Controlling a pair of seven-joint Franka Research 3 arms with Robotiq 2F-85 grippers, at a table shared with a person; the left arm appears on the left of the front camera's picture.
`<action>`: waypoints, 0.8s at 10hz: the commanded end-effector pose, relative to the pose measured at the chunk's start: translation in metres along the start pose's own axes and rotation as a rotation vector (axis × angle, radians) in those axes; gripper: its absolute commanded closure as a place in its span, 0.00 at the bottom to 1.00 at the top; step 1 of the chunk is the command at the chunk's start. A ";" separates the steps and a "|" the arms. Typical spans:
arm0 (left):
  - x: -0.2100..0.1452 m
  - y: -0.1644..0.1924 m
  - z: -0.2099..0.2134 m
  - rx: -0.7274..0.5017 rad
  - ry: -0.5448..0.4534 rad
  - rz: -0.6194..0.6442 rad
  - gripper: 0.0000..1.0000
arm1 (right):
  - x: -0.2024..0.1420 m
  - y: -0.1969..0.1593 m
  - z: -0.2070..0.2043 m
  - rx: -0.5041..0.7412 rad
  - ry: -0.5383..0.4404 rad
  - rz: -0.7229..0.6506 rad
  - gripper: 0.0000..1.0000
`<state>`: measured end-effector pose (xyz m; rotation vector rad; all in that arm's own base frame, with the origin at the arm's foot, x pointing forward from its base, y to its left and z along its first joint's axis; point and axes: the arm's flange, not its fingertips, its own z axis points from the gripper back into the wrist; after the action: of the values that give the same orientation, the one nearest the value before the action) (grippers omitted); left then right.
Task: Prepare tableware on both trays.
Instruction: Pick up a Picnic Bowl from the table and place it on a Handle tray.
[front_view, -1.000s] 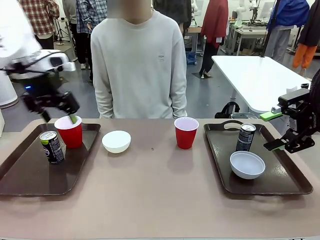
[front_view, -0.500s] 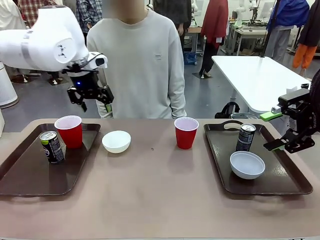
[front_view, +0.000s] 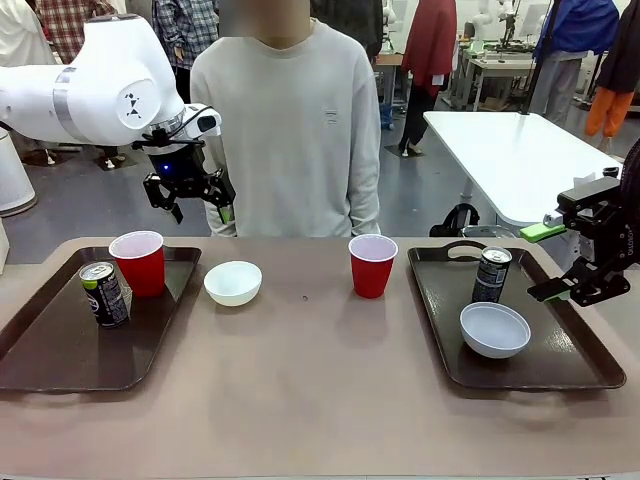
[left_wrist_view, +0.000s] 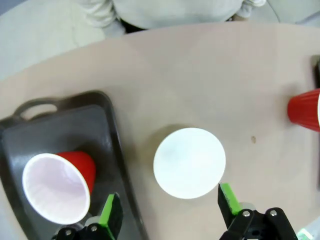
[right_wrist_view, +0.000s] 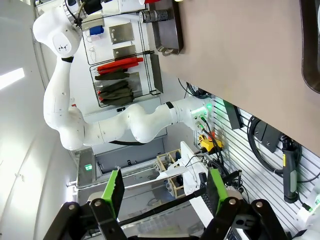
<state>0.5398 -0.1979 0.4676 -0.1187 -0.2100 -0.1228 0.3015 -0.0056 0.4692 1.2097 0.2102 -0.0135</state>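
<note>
Tableware checked by position. Left tray (front_view: 60, 345) lies at the worktop's (front_view: 320, 400) left edge. It carries a can (front_view: 103, 294) near its middle and a red cup (front_view: 138, 262) at its far side. The two stand upright, just beside each other. Right tray (front_view: 575, 375) lies at the right edge. It carries a second can (front_view: 491, 274) upright at its far side and a white bowl (front_view: 494, 329) just in front of that can, close but apart.

Two pieces stand on the bare worktop. A second bowl (front_view: 233, 282) sits just beside the left tray's right rim. A second cup (front_view: 372, 265) stands upright near the far edge, nearer the right tray than the left.

My left gripper (front_view: 190, 200) hangs in the air above the far edge, over the left tray's far right corner and the second bowl. Its fingers are spread wide with nothing between them. In my left wrist view the second bowl (left_wrist_view: 189, 162) lies below, between my green pads (left_wrist_view: 111, 215). The cup (left_wrist_view: 56, 187) stands in the left tray (left_wrist_view: 75, 115), and the second cup (left_wrist_view: 305, 110) shows at the picture's right edge.

My right gripper (front_view: 545, 262) hangs over the right tray's right rim, turned sideways. Its fingers (right_wrist_view: 114, 192) stand apart and hold nothing, and it is clear of the second can and the bowl.

A person (front_view: 285, 130) in a pale sweater stands at the far edge
</note>
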 end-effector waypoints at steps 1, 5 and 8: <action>0.000 -0.003 0.000 -0.002 -0.002 -0.004 0.00 | 0.000 0.000 -0.002 0.026 0.002 0.018 0.13; -0.007 -0.013 -0.052 0.065 0.085 -0.015 0.00 | 0.000 0.000 -0.002 0.026 0.002 0.018 0.13; -0.015 -0.013 -0.071 0.059 0.100 0.004 0.00 | 0.000 0.000 -0.002 0.026 0.002 0.018 0.13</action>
<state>0.5400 -0.2155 0.4015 -0.0827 -0.0923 -0.1548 0.3014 -0.0057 0.4693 1.2099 0.2102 -0.0134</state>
